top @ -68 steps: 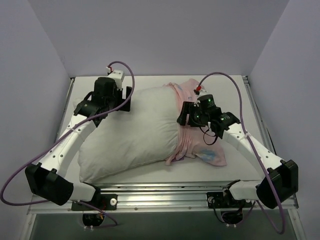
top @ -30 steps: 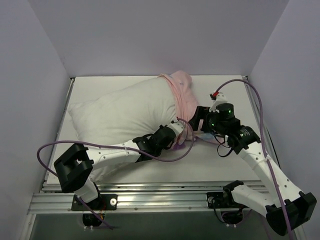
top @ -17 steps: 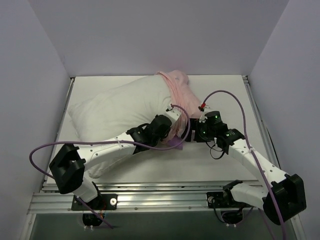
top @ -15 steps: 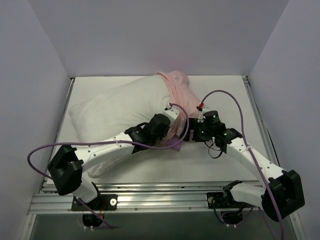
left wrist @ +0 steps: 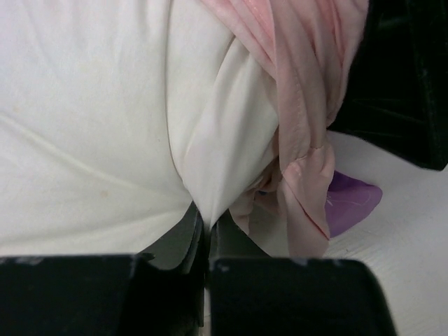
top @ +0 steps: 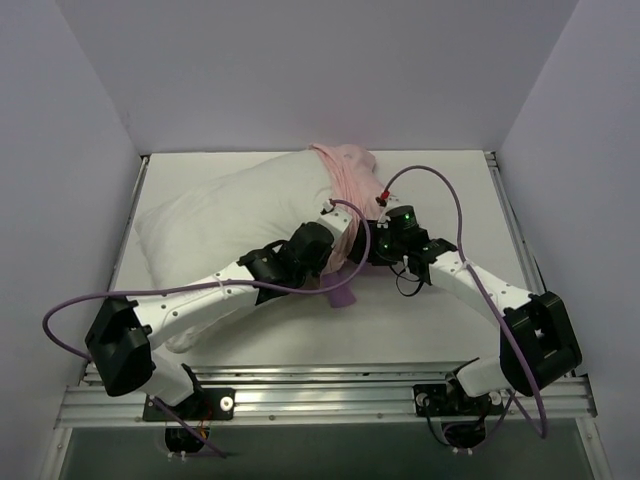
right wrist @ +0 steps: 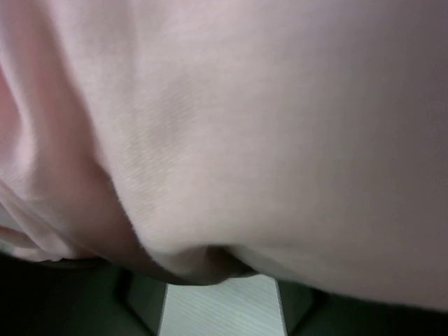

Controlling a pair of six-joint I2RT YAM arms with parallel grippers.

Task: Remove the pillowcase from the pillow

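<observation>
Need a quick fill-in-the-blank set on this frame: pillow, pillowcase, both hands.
1. The left hand pinches a fold of the plain ____ pillow.
2. In the top view, the pillowcase is bunched at the pillow's ____ end.
3. The right hand is pressed into ____ fabric that fills nearly all of its wrist view.

Missing words: white; right; pink.
</observation>
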